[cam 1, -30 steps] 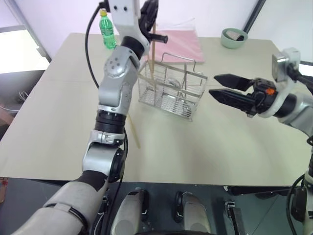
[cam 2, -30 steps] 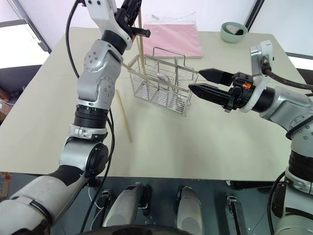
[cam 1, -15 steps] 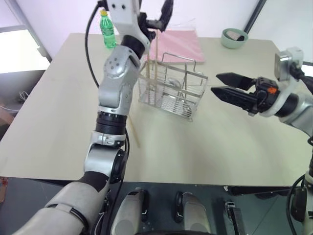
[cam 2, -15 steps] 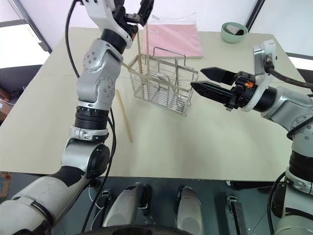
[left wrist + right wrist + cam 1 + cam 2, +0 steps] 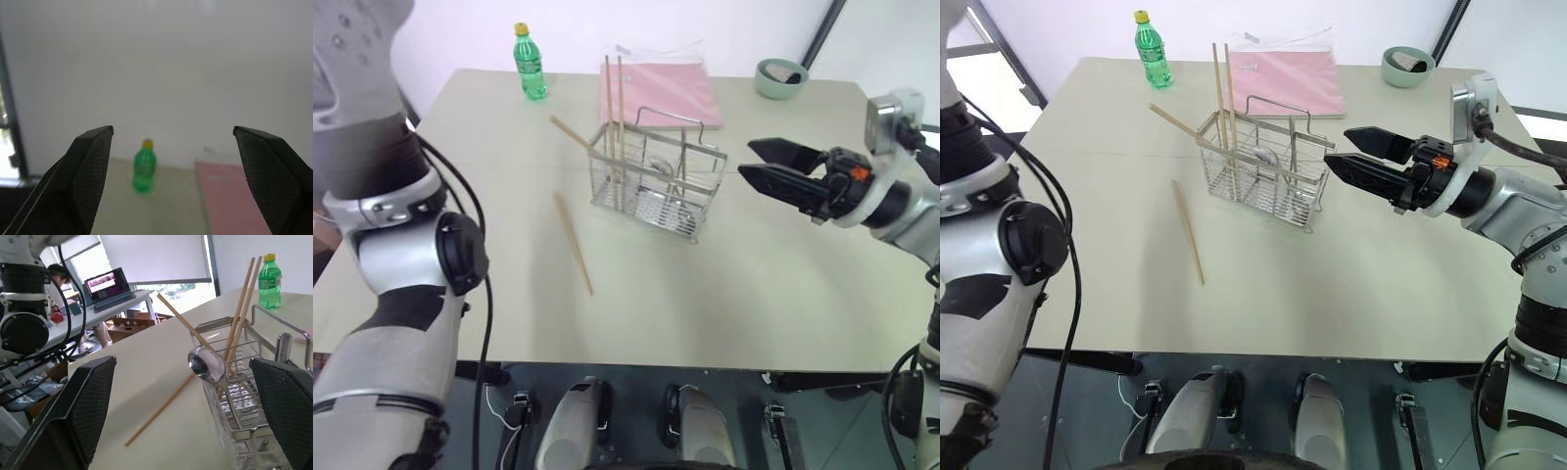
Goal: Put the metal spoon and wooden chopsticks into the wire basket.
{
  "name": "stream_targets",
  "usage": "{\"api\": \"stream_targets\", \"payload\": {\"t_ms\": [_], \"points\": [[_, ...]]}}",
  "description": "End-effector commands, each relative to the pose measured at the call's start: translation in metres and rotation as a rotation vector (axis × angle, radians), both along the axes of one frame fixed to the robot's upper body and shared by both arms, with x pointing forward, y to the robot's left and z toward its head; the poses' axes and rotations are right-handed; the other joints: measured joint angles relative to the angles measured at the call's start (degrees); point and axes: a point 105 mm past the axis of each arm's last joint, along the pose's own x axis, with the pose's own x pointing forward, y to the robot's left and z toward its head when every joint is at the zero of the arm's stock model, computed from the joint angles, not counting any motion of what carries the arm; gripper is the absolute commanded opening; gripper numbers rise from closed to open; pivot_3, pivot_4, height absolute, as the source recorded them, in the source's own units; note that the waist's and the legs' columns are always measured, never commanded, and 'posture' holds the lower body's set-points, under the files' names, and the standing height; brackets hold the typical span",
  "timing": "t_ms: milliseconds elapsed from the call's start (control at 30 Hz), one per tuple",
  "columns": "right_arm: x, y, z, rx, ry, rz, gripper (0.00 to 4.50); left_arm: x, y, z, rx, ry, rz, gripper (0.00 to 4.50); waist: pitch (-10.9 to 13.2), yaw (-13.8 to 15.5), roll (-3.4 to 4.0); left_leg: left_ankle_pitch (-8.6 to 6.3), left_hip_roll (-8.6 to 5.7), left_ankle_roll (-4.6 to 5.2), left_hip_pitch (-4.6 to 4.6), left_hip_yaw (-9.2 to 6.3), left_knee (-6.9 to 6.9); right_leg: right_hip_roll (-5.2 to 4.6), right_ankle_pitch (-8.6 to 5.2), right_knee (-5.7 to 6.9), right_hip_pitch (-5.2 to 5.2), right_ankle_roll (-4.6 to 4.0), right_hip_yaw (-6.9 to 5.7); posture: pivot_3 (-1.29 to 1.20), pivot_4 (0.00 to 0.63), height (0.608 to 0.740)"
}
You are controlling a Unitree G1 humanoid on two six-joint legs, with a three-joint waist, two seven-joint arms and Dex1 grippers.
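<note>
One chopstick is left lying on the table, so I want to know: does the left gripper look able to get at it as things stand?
Probably yes. The loose chopstick lies flat on bare table on the left side of the wire basket, nothing on or against it. The left gripper is open but raised, so it must come down first.

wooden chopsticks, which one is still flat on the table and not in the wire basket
The light-tan wooden chopstick lying flat on the beige table, left of the silver wire basket. The other chopsticks stand or lean in the basket.

Silver wire basket [image 5: 656, 186] with a crossed grid pattern, light-tan wooden chopsticks [image 5: 614, 127], shiny silver metal spoon [image 5: 208, 364]. The tabletop [image 5: 754, 284] is pale beige. A green bottle [image 5: 530, 64] has a yellow cap; the folder [image 5: 671, 90] is pink, the bowl [image 5: 781, 76] pale green.
</note>
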Motion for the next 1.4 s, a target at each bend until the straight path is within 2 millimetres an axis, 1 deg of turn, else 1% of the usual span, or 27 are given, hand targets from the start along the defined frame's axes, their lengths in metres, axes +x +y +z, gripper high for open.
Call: {"api": "stream_targets", "payload": {"t_ms": [33,67,133,200,233,333,400,467,733,933,1067,1167,1267,1300,1367,1400], "points": [[0.0,0.0,0.012,0.009,-0.058,0.006,4.5,0.001,0.01,-0.052,-0.054,0.246,0.086,4.11,0.0,0.0,-0.04,0.02,-0.01,-0.04,-0.02,0.0,0.0,0.0,0.0,-0.01,-0.01,0.0,0.01,0.0,0.15,0.686],[0.0,0.001,0.012,0.007,-0.057,0.009,4.5,0.001,0.01,-0.067,-0.061,0.309,0.098,4.11,0.0,-0.1,-0.05,0.18,-0.01,-0.31,-0.04,0.0,0.0,0.0,0.0,-0.02,-0.03,0.0,0.0,0.0,0.15,0.686],[0.001,0.002,0.011,0.0,-0.056,0.013,4.5,0.001,0.006,-0.095,-0.067,0.408,0.103,4.11,0.1,-0.2,-0.09,0.21,-0.01,-0.38,-0.12,0.01,-0.02,0.0,0.0,-0.01,-0.12,0.0,0.01,0.0,0.15,0.686],[0.002,0.003,0.011,-0.006,-0.055,0.017,4.5,0.002,-0.004,-0.126,-0.079,0.514,0.077,4.11,0.1,-0.3,-0.11,0.21,-0.01,-0.45,-0.16,0.03,-0.05,0.0,0.0,-0.01,-0.17,0.0,0.02,0.0,0.15,0.686],[0.003,0.003,0.011,-0.007,-0.055,0.018,4.5,0.002,-0.01,-0.137,-0.087,0.552,0.057,4.11,0.1,-0.2,-0.1,0.18,-0.01,-0.55,-0.16,0.03,-0.05,0.0,0.0,0.0,-0.18,-0.01,0.01,0.0,0.15,0.686],[0.004,0.004,0.011,-0.009,-0.056,0.019,4.5,0.003,-0.021,-0.158,-0.094,0.623,0.035,4.11,0.1,-0.2,-0.1,0.17,0.0,-0.62,-0.13,0.02,-0.05,-0.01,0.01,0.0,-0.16,-0.01,0.01,0.0,0.15,0.686],[0.004,0.006,0.009,-0.009,-0.054,0.02,4.5,0.004,-0.035,-0.176,-0.083,0.684,0.0,4.11,0.1,-0.2,-0.1,0.16,0.0,-0.63,-0.13,0.02,-0.05,-0.02,0.01,0.0,-0.16,-0.01,0.01,0.0,0.15,0.686],[0.003,0.007,0.008,-0.009,-0.053,0.021,4.5,0.005,-0.045,-0.188,-0.064,0.721,-0.032,4.11,0.1,-0.1,-0.1,0.16,0.0,-0.63,-0.13,0.02,-0.06,-0.03,0.01,-0.01,-0.16,-0.01,0.01,0.0,0.15,0.686],[-0.003,0.005,0.003,-0.013,-0.054,0.012,4.5,0.013,-0.068,-0.226,-0.04,0.839,-0.106,4.11,0.1,-0.1,-0.1,0.16,-0.01,-0.63,-0.16,0.02,-0.06,-0.05,0.01,-0.01,-0.19,-0.02,0.0,0.0,0.15,0.686],[-0.006,0.003,0.004,-0.014,-0.06,0.004,4.5,0.019,-0.076,-0.249,-0.013,0.905,-0.137,4.11,0.1,-0.2,-0.1,0.15,0.0,-0.61,-0.16,0.02,-0.06,-0.06,0.01,-0.01,-0.2,-0.02,0.0,0.0,0.15,0.686],[-0.006,0.002,0.004,-0.009,-0.066,-0.006,4.5,0.021,-0.072,-0.266,-0.005,0.958,-0.123,4.11,0.0,-0.1,-0.02,0.12,-0.01,-0.57,-0.12,0.03,-0.06,-0.08,0.01,0.0,-0.17,-0.02,0.0,0.0,0.15,0.686],[-0.006,0.001,0.004,-0.007,-0.066,-0.01,4.5,0.023,-0.073,-0.269,-0.033,0.963,-0.132,3.31,-0.1,-0.1,0.08,-0.07,0.0,-0.26,-0.01,0.02,-0.06,-0.1,0.01,0.0,-0.09,-0.03,0.0,0.0,0.15,0.686],[-0.006,0.0,0.004,-0.007,-0.065,-0.013,4.5,0.025,-0.072,-0.266,-0.039,0.951,-0.125,1.77,-0.1,0.0,0.14,-0.07,0.0,-0.25,-0.01,0.01,-0.06,-0.12,0.02,0.0,-0.08,-0.03,-0.01,0.0,0.15,0.686],[-0.006,0.0,0.004,-0.007,-0.065,-0.013,4.5,0.026,-0.072,-0.265,-0.042,0.948,-0.121,1.34,-0.1,0.1,0.14,-0.07,0.0,-0.25,-0.01,0.01,-0.06,-0.12,0.02,0.0,-0.08,-0.03,-0.01,0.0,0.15,0.686],[-0.006,-0.001,0.004,-0.007,-0.065,-0.015,4.5,0.028,-0.071,-0.261,-0.045,0.93,-0.113,0.22,-0.1,0.2,0.14,-0.07,-0.02,-0.25,-0.03,0.01,-0.04,-0.14,0.02,0.0,-0.07,-0.03,-0.02,0.0,0.15,0.686],[-0.005,-0.001,0.003,-0.006,-0.064,-0.016,4.5,0.03,-0.068,-0.257,-0.034,0.905,-0.1,0.05,-0.1,0.2,0.14,-0.07,-0.02,-0.25,-0.04,0.01,-0.04,-0.14,0.02,-0.01,-0.08,-0.03,-0.02,0.0,0.15,0.686]]}}
